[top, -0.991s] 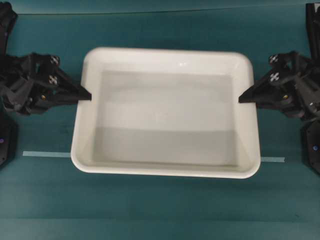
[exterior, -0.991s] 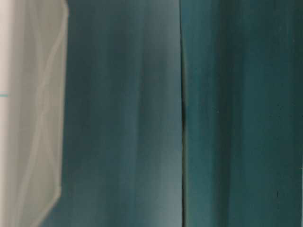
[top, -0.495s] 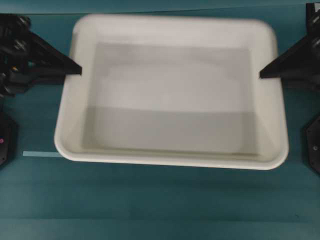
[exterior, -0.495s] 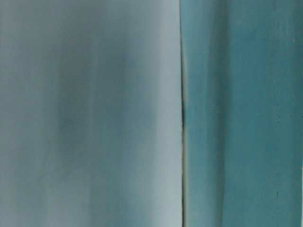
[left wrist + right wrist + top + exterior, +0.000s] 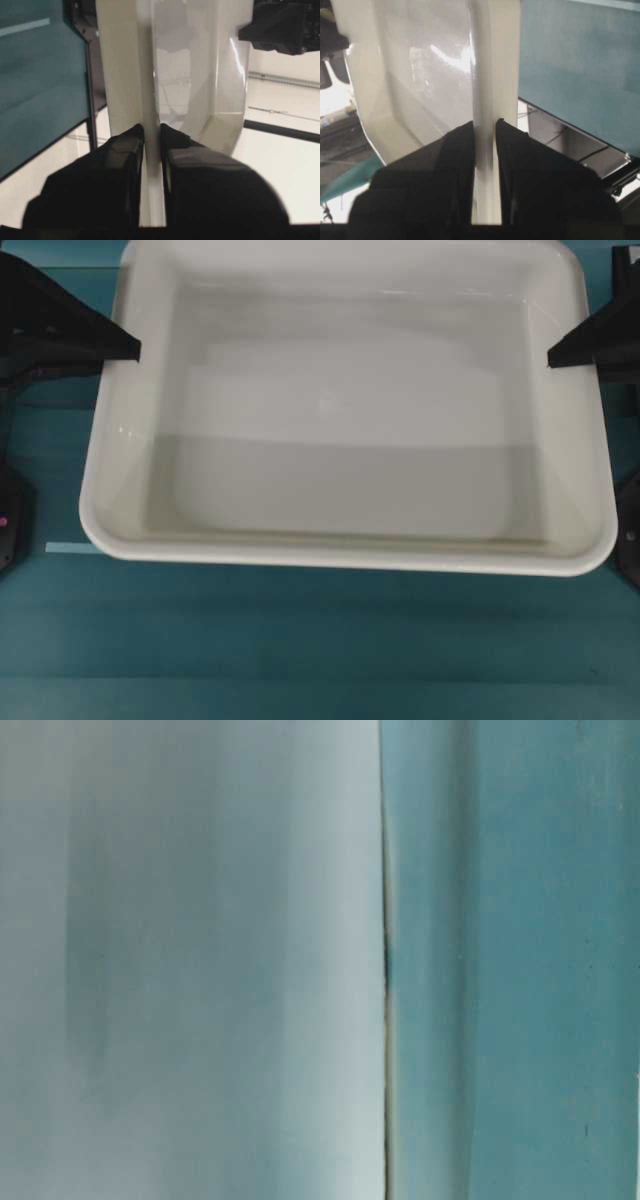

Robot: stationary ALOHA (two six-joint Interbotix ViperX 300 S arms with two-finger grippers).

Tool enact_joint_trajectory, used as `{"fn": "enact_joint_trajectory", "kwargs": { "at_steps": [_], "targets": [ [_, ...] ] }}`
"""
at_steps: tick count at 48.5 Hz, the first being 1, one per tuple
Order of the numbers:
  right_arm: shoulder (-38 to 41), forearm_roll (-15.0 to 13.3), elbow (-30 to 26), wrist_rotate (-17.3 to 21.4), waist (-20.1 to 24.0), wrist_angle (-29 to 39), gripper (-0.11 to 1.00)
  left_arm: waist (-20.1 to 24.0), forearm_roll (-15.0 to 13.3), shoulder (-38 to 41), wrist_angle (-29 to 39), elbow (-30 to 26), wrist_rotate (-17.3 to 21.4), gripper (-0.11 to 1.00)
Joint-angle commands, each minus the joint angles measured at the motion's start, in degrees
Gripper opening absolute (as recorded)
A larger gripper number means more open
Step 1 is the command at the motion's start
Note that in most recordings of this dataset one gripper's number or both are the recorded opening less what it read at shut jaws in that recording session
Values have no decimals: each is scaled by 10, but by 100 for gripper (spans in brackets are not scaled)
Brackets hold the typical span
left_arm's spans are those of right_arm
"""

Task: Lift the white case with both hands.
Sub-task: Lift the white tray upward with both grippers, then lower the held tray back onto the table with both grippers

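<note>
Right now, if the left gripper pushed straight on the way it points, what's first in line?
Nothing new: the left gripper is already shut on the case rim. Straight on runs along the case toward the right gripper on the far rim; depth unclear.

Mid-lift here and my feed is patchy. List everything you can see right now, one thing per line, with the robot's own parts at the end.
white case: one, white, centre of the overhead view, held by its two short rims; nothing inside.
table surface: one, teal, below and around the case.
tape strip: one, pale, on the table by the case's near left corner.
left gripper: one, black, at the case's left rim; its fingers are clamped either side of the rim.
right gripper: one, black, at the case's right rim; its fingers are clamped either side of that rim.
</note>
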Motion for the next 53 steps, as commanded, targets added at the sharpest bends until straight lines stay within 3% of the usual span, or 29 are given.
{"fn": "enact_joint_trajectory", "kwargs": {
  "at_steps": [1, 40, 45, 53],
  "targets": [
    [29, 4, -16, -4, 3, -11, 11, -6, -1, 32, -8, -18, 2, 7],
    [20, 4, 16, -19, 3, -31, 11, -5, 0, 47, -18, -5, 5, 7],
    [17, 4, 41, -25, 3, -40, 11, -1, 0, 37, -18, 28, 4, 7],
    [-6, 8, 131, -26, 3, -89, 11, 9, -1, 21, -34, 86, 1, 7]
  ]
}}
